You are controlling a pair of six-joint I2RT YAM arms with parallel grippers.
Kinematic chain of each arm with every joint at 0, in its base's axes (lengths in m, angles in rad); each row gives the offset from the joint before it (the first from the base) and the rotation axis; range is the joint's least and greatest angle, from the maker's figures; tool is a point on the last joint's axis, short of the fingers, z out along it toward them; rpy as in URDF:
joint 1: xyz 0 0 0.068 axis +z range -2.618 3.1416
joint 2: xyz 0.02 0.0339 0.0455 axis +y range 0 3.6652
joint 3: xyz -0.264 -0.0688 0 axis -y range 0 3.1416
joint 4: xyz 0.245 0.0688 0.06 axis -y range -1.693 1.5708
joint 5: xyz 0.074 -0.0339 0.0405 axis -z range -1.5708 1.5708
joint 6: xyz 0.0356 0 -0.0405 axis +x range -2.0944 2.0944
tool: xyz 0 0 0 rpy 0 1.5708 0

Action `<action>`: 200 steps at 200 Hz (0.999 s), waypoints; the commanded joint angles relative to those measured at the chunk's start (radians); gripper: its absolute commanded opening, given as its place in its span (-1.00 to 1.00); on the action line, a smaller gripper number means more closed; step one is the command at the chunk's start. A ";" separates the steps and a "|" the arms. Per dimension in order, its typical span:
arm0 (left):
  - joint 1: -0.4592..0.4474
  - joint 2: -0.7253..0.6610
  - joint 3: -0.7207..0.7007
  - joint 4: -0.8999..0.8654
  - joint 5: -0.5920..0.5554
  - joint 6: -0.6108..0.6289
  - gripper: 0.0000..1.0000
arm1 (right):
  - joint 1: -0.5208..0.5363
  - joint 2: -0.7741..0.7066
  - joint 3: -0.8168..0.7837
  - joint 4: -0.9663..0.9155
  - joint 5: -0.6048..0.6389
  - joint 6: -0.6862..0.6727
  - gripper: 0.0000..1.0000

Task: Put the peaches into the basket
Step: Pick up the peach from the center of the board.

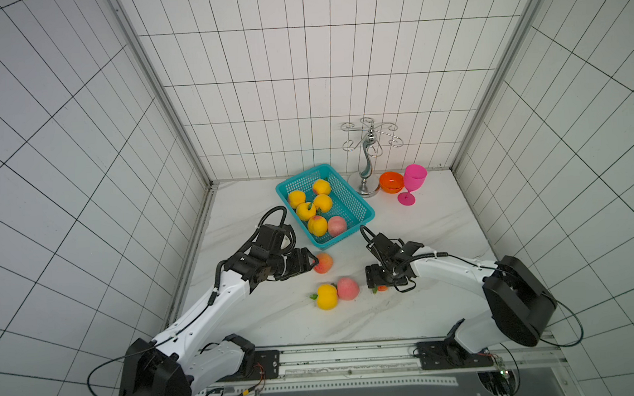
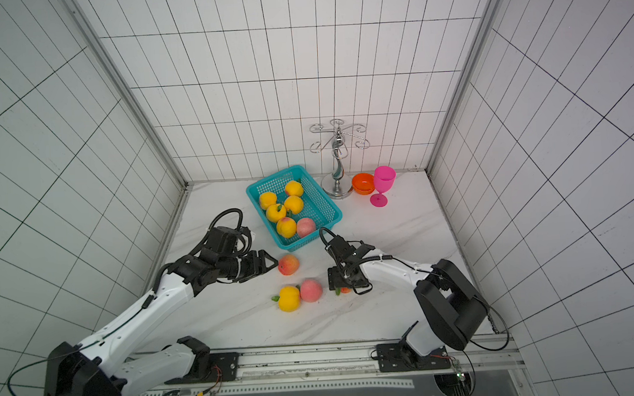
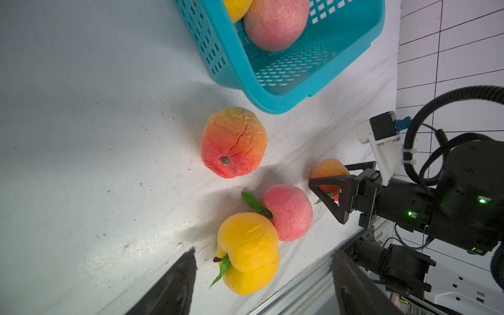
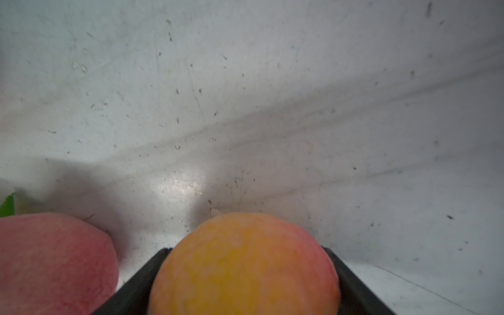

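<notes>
Top views: basket (image 1: 369, 214) above centre with six peaches (image 1: 317, 225) inside. My left gripper (image 1: 314, 261) gapes empty just beside a reddish peach (image 2: 288, 264).
My right gripper (image 1: 377, 287) hides nearly all of its orange peach (image 2: 345, 289).
Left wrist: my fingers (image 3: 180, 283) are cut off at the bottom edge.
Right wrist: the blurred orange peach is clamped between both fingers; a pink peach (image 4: 51, 261) is cropped at lower left.

A robot lab made like a kitchen: white tiled walls (image 1: 301, 76) around a marble counter (image 1: 422, 238), left arm (image 1: 202, 309) and right arm (image 1: 457, 269) on a metal rail (image 1: 353, 353).
</notes>
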 commanded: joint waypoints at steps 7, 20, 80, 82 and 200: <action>-0.005 -0.044 -0.023 0.015 -0.025 -0.013 0.52 | 0.007 -0.010 -0.022 -0.028 -0.003 0.006 0.48; -0.004 -0.052 -0.034 0.011 -0.032 -0.015 0.52 | 0.010 -0.022 -0.018 -0.046 0.000 0.005 0.44; -0.014 -0.118 -0.069 0.034 -0.030 -0.052 0.52 | 0.031 -0.141 0.047 -0.171 0.035 0.015 0.23; -0.014 -0.119 -0.069 0.036 -0.030 -0.053 0.52 | 0.032 -0.144 0.052 -0.193 0.037 0.015 0.23; -0.034 -0.001 0.066 0.066 -0.135 -0.105 0.52 | -0.054 -0.022 0.532 -0.338 -0.057 -0.252 0.17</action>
